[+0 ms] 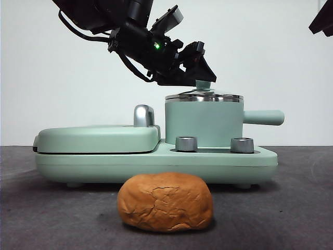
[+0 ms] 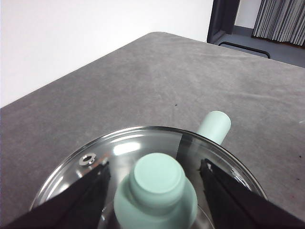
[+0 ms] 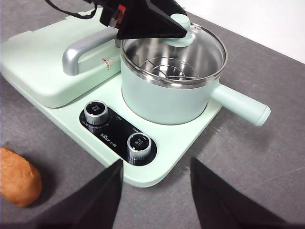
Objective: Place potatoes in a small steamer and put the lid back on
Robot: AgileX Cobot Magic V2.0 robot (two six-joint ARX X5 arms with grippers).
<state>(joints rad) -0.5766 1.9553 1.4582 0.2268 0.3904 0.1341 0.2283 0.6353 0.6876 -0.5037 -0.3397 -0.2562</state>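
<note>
My left gripper (image 2: 155, 179) sits at the lid's (image 2: 143, 143) mint-green knob (image 2: 156, 183), one black jaw on either side of it with a thin gap showing on each flank, so the jaws are spread around the knob and not clenched on it. Seen from the front, the same gripper (image 1: 200, 78) comes down slantwise from the upper left, its dark wrist showing a small green light, and its tips reach the knob (image 1: 204, 84) just above the lid (image 1: 204, 97). The glass lid rests on the steel rim of the small steamer (image 1: 204, 122), which stands on the right part of a mint-green cooker base (image 1: 156, 164) with its straight handle (image 1: 264, 117) pointing away to the right. Through the glass my right wrist camera shows a wire rack (image 3: 171, 69) lying in the steel pot (image 3: 167, 95). Beside the steamer, on the same base, is the flat griddle (image 1: 96, 138) with its chrome handle (image 1: 144, 115), and two steel dials (image 1: 186, 144) stand at the front of the base. The potatoes (image 1: 165, 201), one cracked orange-brown lump, lie on the grey table (image 1: 291, 208) in front of the base, apart from it. My right gripper (image 3: 155, 191) hangs over the table near the dials, jaws partly open and holding nothing.
</note>
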